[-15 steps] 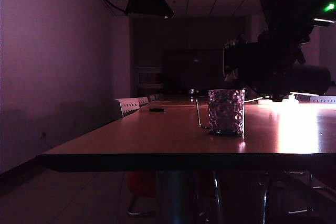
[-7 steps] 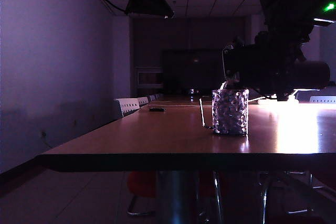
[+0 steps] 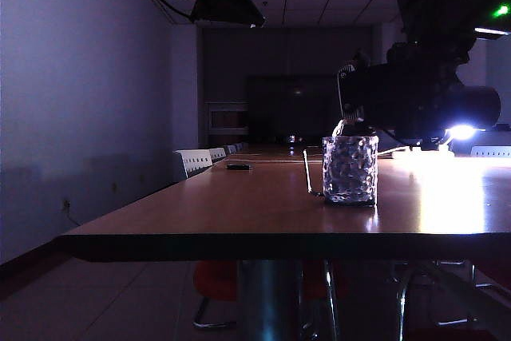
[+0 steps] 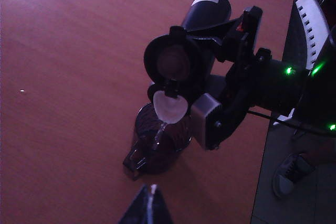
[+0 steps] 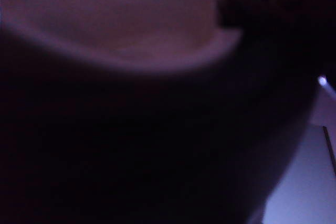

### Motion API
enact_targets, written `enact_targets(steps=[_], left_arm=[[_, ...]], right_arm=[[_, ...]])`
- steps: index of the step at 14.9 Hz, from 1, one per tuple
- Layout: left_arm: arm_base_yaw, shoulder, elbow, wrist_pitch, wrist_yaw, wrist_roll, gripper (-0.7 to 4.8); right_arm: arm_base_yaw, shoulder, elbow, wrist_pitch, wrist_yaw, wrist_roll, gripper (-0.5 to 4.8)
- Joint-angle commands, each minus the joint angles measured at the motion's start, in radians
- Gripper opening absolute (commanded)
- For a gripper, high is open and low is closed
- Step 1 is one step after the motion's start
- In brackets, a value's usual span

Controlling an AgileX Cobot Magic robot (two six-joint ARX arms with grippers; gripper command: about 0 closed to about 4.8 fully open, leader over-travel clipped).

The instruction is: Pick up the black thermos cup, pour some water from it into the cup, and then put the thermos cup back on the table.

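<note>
Black thermos cup (image 4: 202, 19), seemingly in the right tool (image 4: 231, 51), tips over cup (image 4: 157, 142).

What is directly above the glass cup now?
The black thermos cup, tipped in the right gripper, hangs over the cup, its open lid above the rim. A thin stream seems to fall. The water level inside cannot be seen.

From my seat, bare table (image 3: 239, 213) left of the glass (image 3: 350, 169) gives free passage. Above the glass, my right gripper (image 4: 223, 90) and its tipped thermos (image 4: 202, 30) block the way; the left gripper (image 4: 147, 211) hangs nearby.
</note>
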Motion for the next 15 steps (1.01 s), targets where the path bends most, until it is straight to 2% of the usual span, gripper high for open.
enact_targets(steps=[1, 15], left_arm=[[0.000, -0.008, 0.005, 0.005, 0.008, 0.000, -0.08], [0.000, -0.008, 0.005, -0.002, 0.009, -0.003, -0.08]], right_arm=[[0.002, -0.014, 0.011, 0.072, 0.016, -0.017, 1.36], [0.002, -0.014, 0.011, 0.072, 0.017, -0.059, 1.36]])
